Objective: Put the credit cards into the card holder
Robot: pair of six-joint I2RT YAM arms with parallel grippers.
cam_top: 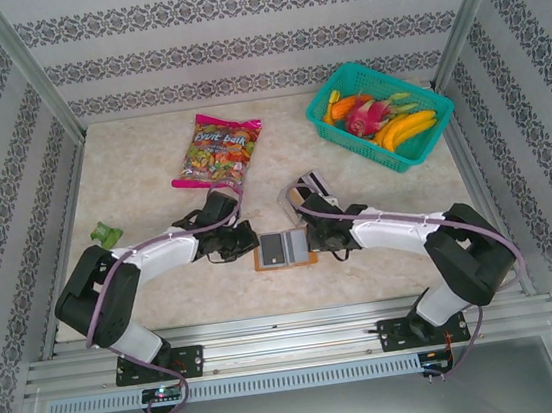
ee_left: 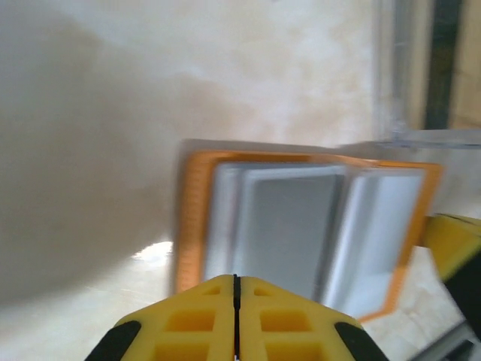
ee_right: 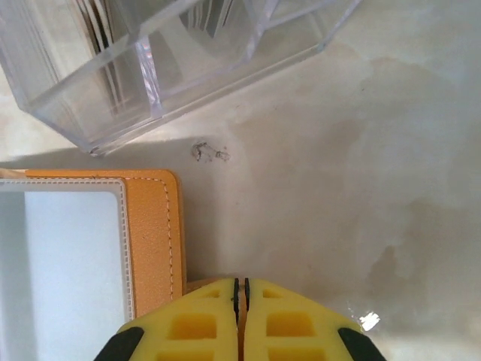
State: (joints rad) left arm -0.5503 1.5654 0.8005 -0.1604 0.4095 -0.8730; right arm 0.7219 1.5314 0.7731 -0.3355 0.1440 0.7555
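The card holder [cam_top: 283, 250] lies open on the table between my two arms, with an orange-brown border and pale grey-white pockets inside. In the left wrist view the card holder [ee_left: 197, 218] is blurred just beyond my left gripper [ee_left: 235, 278], which is shut with nothing showing between its fingers. My right gripper [ee_right: 240, 282] is shut on a thin orange tab sticking out from the right edge of the card holder [ee_right: 154, 233]. Credit cards [ee_right: 94, 22] stand on edge in the slots of a clear tray [ee_right: 150, 83] just past the holder.
A colourful snack bag [cam_top: 217, 151] lies at the back centre. A teal basket [cam_top: 328, 90] of toy fruit stands at the back right. A small green object [cam_top: 106, 232] sits at the left edge. The clear tray [cam_top: 312, 184] is partly behind the right arm.
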